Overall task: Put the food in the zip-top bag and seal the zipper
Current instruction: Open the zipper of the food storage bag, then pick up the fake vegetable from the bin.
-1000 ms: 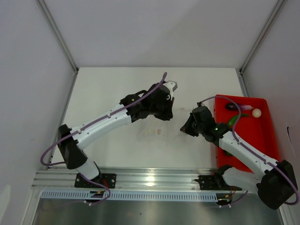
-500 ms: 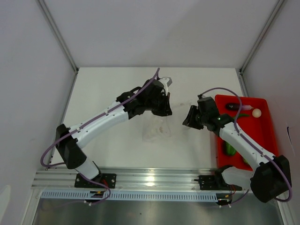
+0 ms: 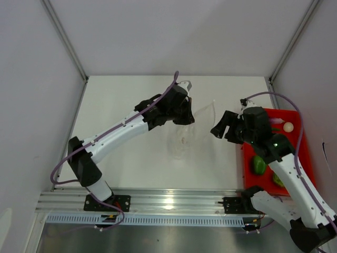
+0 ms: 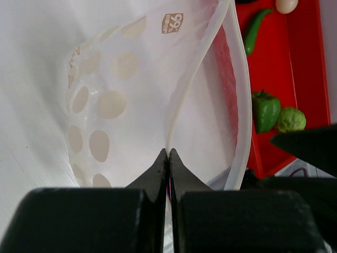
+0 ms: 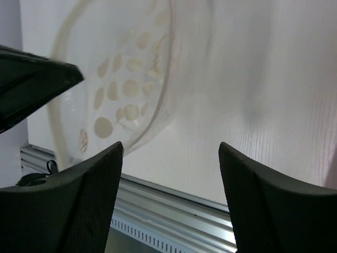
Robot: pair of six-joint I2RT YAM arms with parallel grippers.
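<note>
Zip-top bag [image 3: 181, 138]: clear, pale-spotted, centre of the top view, mouth gaping; zipper [image 4: 238, 79] curving down the right of the left wrist view; left gripper [image 4: 168, 155] clenched on the bag's mouth edge; right gripper [image 5: 168, 158] released, jaws wide, grasping nothing, just right of the bag; whitish ball [image 3: 288, 126], bright green round piece [image 3: 258, 165] and darker green long piece [image 4: 253, 31] in red tray [image 3: 308, 163], right of frame.

Printed in tan on the clear zip-top bag [image 4: 131, 79], near its mouth edge: a small square label [image 4: 172, 23] reading "99" with a percent-like mark, smaller characters beneath too fine to read. Farther along the same wall, a faint line of print [image 4: 71, 66], blurred and illegible
</note>
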